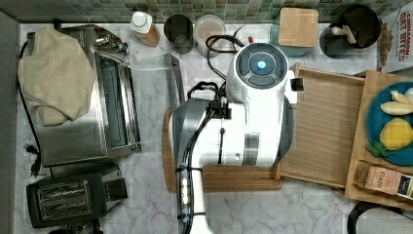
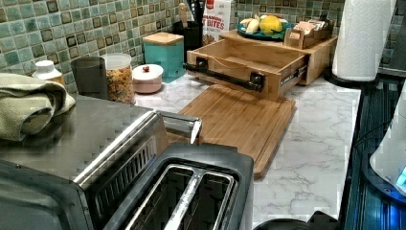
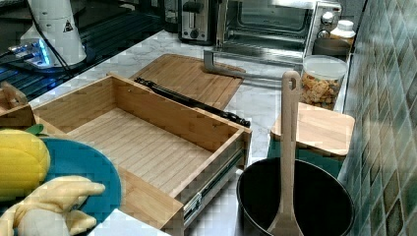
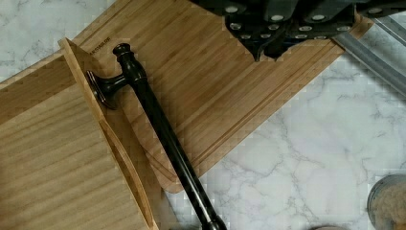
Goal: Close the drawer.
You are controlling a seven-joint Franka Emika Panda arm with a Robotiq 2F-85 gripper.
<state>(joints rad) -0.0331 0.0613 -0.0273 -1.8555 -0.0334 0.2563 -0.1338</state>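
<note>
The counter [image 2: 311, 139], white marble, carries everything here, and the job on it looks unstarted: the drawer [image 3: 142, 142] stands pulled far out of its wooden stand [image 2: 318, 57], its striped base bare and its metal slide rail exposed along the side in the right view. By my reading all the travel is left to do; nothing is pressing on the front panel yet.

The stand sits toward the counter's back edge by the tiled wall, at the top view's right, and the drawer reaches out from it over the end of the cutting board [image 2: 239, 120]. That board lies flat in the middle of the counter, and the drawer's front hangs just above it, so the panel should slide back without catching, though I cannot tell whether the two touch.

The arm [image 1: 243, 122] hangs over the board, right in front of the drawer. The gripper [image 4: 268, 43] hovers above the board, apart from the dark bar handle [image 4: 158, 134]; its fingers are closed.

Open room lies along the board between the toaster oven's [image 1: 97, 97] lowered door and the drawer front. Behind the stand, the teal canister [image 2: 165, 55] and utensil pot [image 3: 295, 201] crowd one side of the drawer, so the push should run straight along the rails
</note>
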